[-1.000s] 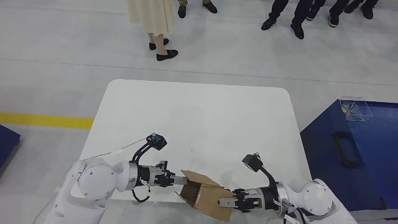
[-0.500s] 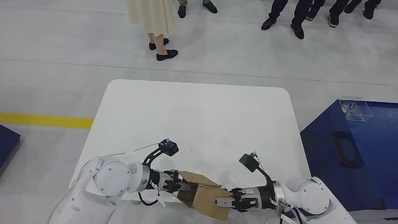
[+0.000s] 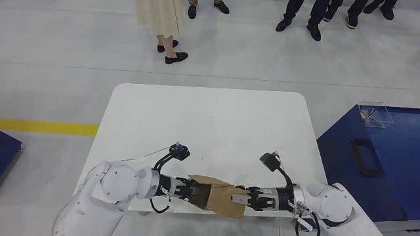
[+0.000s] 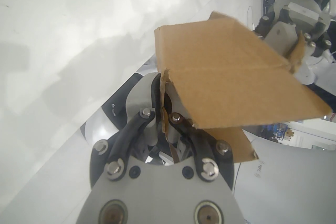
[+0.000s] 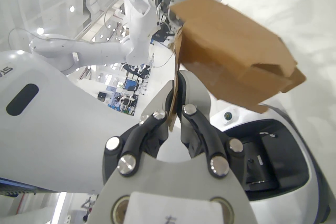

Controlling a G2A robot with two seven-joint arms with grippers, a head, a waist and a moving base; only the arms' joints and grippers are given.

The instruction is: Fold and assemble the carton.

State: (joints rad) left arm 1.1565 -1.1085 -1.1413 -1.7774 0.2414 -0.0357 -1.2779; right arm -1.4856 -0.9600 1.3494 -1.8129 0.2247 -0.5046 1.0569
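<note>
A brown cardboard carton (image 3: 220, 196) hangs between both arms over the table's near edge, part folded into a box shape. My left gripper (image 3: 190, 190) is shut on a flap at the carton's left end; the left wrist view shows the carton (image 4: 223, 83) with that flap pinched between the gripper (image 4: 166, 114) and its fingers (image 4: 149, 93). My right gripper (image 3: 241, 200) is shut on a flap at the right end. In the right wrist view the carton (image 5: 231, 51) rises from the gripper (image 5: 177, 93), whose fingers (image 5: 194, 93) clamp a thin cardboard edge.
The white table (image 3: 210, 131) stretches away behind the carton. A blue cabinet (image 3: 374, 164) with a clear plastic box (image 3: 374, 115) on it stands to the right. Several people stand on the floor beyond the table.
The carton has flattened and levelled out between the grippers. The left gripper has moved right, closer to the carton; the right arm has shifted a little forward.
</note>
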